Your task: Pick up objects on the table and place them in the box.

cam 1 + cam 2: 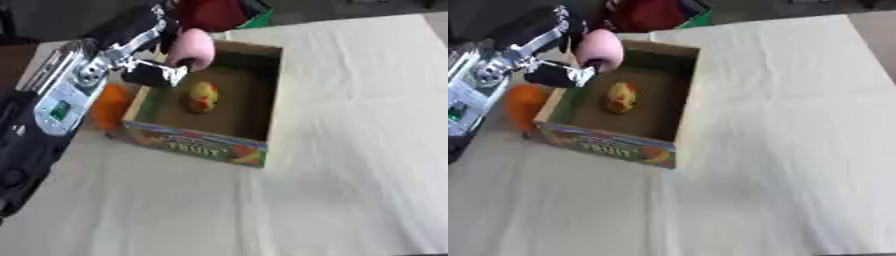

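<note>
One hand, the left hand, grasps a pink object at upper left, above the box holding a yellow fruit. Right eye view: an orange object waits left of the box on the surface; release only well inside the rim.

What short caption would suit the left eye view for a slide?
Robot's left hand holds a pink object over the cardboard fruit box, where a yellow-red fruit lies.

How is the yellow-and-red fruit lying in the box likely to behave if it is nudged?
The yellow-and-red fruit looks rounded and egg-shaped, so it would probably roll. The box walls surround it, so it likely stays inside.
</note>
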